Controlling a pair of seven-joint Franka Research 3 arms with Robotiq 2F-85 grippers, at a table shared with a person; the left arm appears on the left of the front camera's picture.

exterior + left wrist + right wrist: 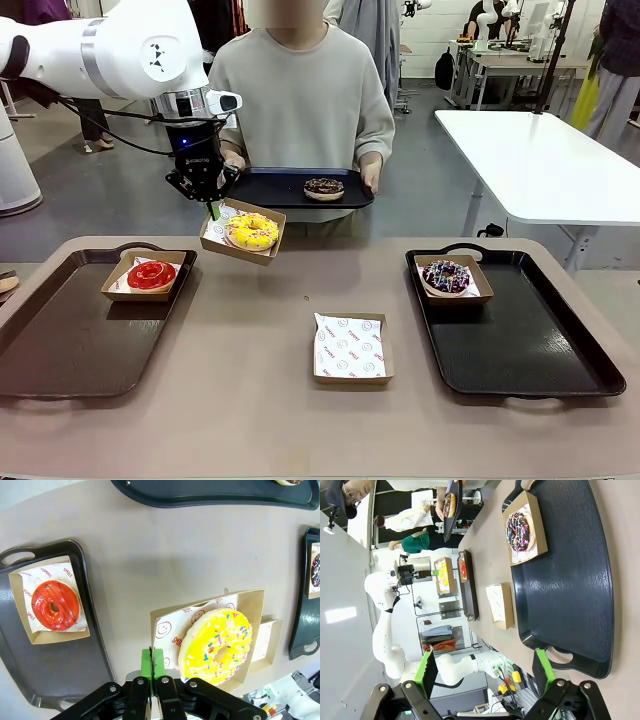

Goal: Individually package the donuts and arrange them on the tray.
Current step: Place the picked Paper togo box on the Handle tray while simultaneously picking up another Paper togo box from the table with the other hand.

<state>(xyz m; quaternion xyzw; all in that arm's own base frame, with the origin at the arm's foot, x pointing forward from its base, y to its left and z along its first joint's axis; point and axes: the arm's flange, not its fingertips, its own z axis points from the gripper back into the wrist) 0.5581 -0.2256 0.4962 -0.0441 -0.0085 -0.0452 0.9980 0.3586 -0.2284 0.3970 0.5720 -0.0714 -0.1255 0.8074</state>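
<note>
As it lies in a paper-lined box, the yellow donut hangs up off the table, over its far side, just inboard of the L tray. The box is a bit tilted. L gripper comes from above and has the box by one edge, pads pinched tight on card and paper. Red donut, boxed, sits at the far end of the L tray. Sprinkled donut, boxed too, sits at the far end of the R tray. Choc donut lies unboxed on a 3rd tray, which the person holds w/ a hand on each end beyond the table. An empty box w/ printed paper rests on the table btwn the two trays, nearer the R one. R gripper has its fingers wide apart w/ nothing btwn them, and its wrist view looks over the R tray's handle end.
</note>
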